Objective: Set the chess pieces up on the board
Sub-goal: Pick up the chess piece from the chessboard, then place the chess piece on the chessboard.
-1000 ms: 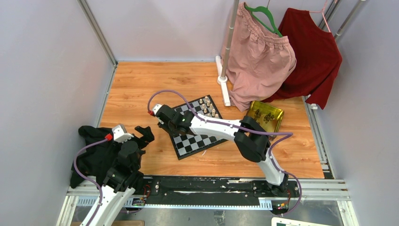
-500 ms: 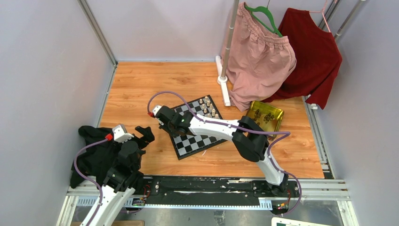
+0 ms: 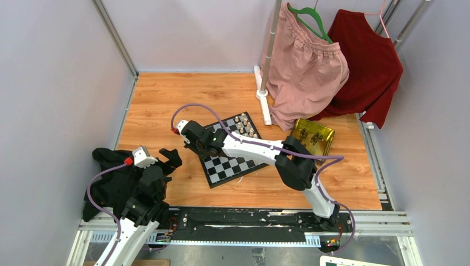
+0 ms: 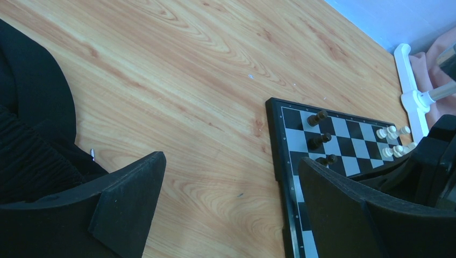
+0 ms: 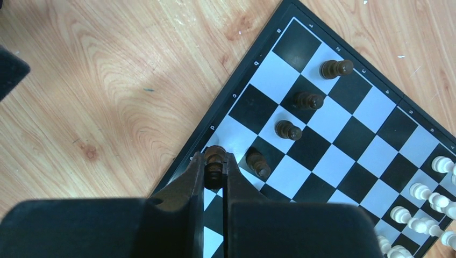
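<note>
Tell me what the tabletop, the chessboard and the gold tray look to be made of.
Tabletop: wood or wood-look laminate, matte, with flowing grain lines.
Chessboard: smooth, probably plastic; flat checks, printed marks along the black border.
Gold tray: metal or metallised plastic, hard to say; mirror-like golden shine.

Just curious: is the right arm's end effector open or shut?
Shut: two fingers of the right end effector pinch a dark chess piece at the edge of the chessboard.
</note>
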You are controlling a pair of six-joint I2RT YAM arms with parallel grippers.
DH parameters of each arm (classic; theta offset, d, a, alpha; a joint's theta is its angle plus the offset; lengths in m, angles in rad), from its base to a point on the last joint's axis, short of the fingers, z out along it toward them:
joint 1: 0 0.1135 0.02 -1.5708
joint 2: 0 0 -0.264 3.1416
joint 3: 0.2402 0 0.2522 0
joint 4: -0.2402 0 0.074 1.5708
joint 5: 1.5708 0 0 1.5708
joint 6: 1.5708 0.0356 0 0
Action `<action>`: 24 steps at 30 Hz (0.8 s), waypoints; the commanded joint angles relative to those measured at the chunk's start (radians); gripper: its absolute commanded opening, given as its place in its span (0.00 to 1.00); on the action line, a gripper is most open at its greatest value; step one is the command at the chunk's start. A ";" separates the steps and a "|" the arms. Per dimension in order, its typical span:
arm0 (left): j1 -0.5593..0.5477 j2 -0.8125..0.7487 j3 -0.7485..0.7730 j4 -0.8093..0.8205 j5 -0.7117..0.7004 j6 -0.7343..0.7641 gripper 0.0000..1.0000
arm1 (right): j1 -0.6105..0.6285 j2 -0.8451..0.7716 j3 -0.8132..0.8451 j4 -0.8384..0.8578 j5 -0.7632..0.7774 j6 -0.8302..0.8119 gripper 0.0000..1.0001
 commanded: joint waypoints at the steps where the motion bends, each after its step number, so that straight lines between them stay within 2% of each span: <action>1: -0.006 -0.049 -0.013 0.015 0.002 0.015 1.00 | -0.016 0.017 0.042 -0.011 0.009 -0.024 0.00; 24: -0.006 -0.051 -0.015 0.017 0.004 0.017 1.00 | -0.051 0.076 0.073 -0.007 -0.029 -0.012 0.00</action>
